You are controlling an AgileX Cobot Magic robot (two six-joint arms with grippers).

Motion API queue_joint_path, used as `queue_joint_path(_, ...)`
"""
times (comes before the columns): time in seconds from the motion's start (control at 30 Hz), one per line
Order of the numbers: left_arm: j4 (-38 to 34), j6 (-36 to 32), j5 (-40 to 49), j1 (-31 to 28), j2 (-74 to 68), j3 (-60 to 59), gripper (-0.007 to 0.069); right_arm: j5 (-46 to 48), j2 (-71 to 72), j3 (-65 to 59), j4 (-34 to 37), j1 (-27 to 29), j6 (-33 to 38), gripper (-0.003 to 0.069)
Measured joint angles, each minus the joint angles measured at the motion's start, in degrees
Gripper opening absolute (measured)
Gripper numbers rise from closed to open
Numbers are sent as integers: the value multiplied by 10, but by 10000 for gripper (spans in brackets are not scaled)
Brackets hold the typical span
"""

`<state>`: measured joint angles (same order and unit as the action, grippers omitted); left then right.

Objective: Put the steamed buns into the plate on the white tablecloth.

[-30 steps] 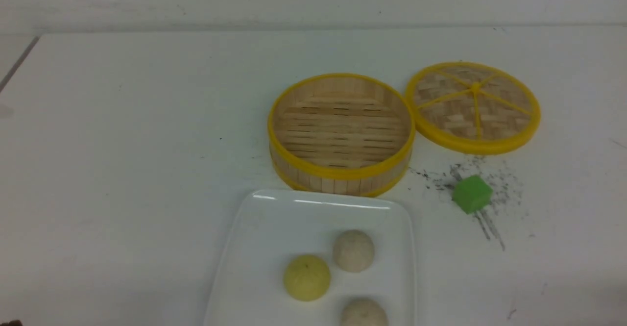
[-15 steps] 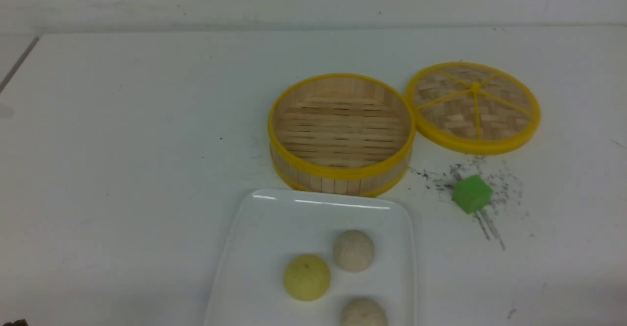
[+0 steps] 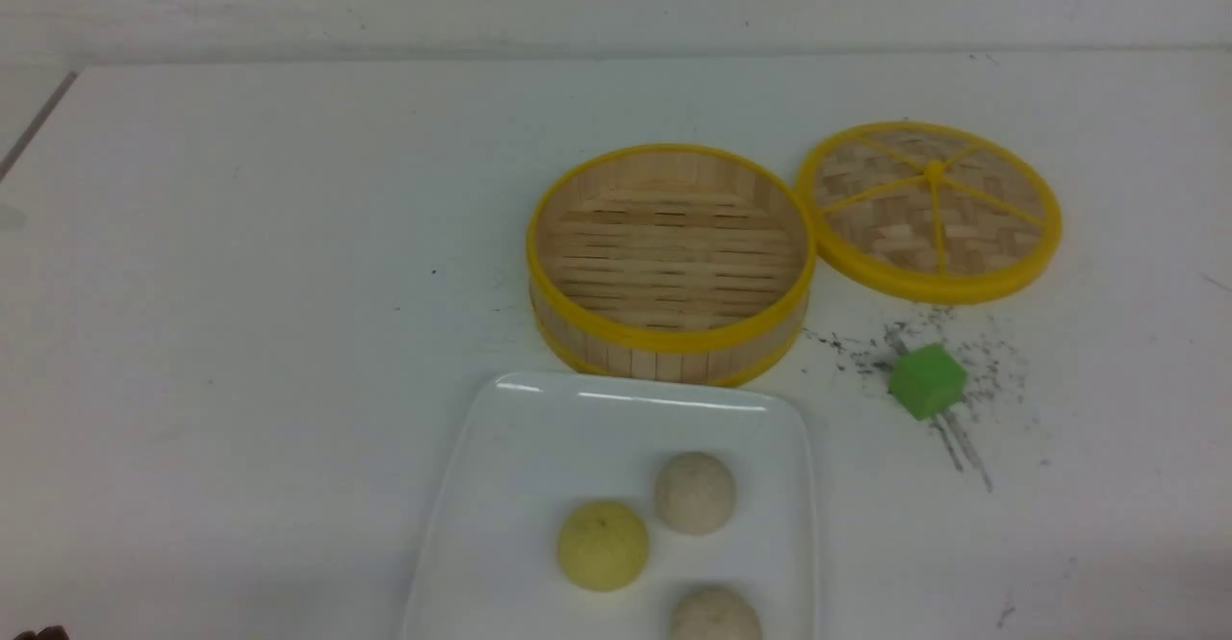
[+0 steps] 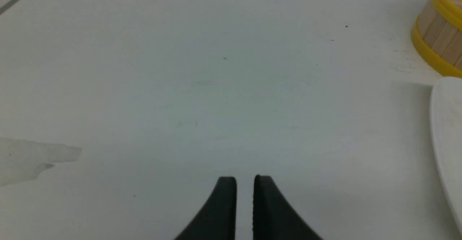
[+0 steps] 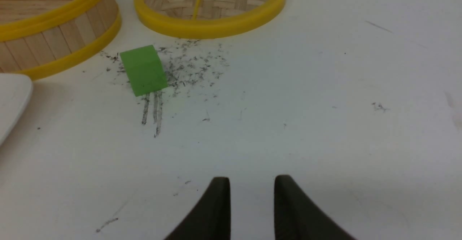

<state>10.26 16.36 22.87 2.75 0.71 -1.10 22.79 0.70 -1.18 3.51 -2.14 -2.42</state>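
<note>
The white plate (image 3: 539,438) lies on the white tablecloth (image 3: 241,284) at the front centre. Three steamed buns sit in it: a pale yellow one (image 3: 603,545), a beige one (image 3: 695,492) behind it, and a beige one (image 3: 714,616) cut by the frame's lower edge. My left gripper (image 4: 245,178) hovers over bare cloth left of the plate's edge (image 4: 447,124), its jaws nearly together and empty. My right gripper (image 5: 252,178) hovers over smudged cloth right of the plate corner (image 5: 11,99), its jaws slightly apart and empty. In the front view both grippers are out of frame.
An empty yellow-rimmed bamboo steamer (image 3: 671,260) stands just behind the plate. Its lid (image 3: 930,209) lies to the right of it. A green cube (image 3: 926,381) sits among dark smudges in front of the lid, and also shows in the right wrist view (image 5: 143,69).
The buns, plate, steamer and cube have not moved. A dark speck at the front view's bottom left corner has crept slightly to the right.
</note>
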Motion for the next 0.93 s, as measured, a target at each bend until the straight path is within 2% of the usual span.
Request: queue_joint_path(0.93, 0, 0, 0, 0, 0, 0, 122, 0, 0, 0, 0, 0, 0, 202)
